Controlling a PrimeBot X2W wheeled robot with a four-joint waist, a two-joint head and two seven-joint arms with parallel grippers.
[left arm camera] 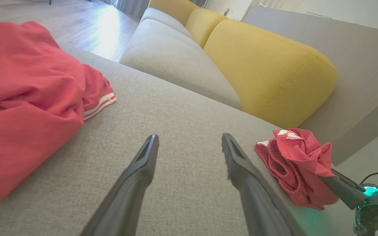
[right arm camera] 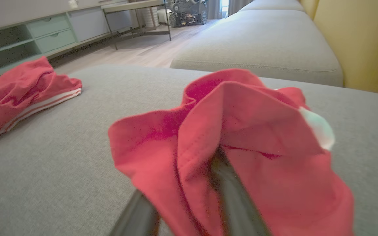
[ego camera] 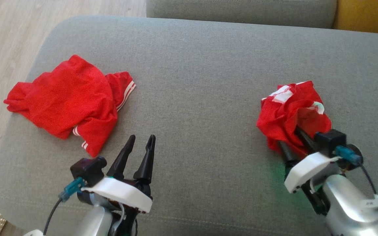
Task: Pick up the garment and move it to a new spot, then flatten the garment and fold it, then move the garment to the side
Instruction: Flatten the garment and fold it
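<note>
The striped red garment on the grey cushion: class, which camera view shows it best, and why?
The head view: the striped red garment lies whole, white stripes clear. The left wrist view shows it close but cut off at the left edge; the right wrist view shows it side-on, also cropped.
</note>
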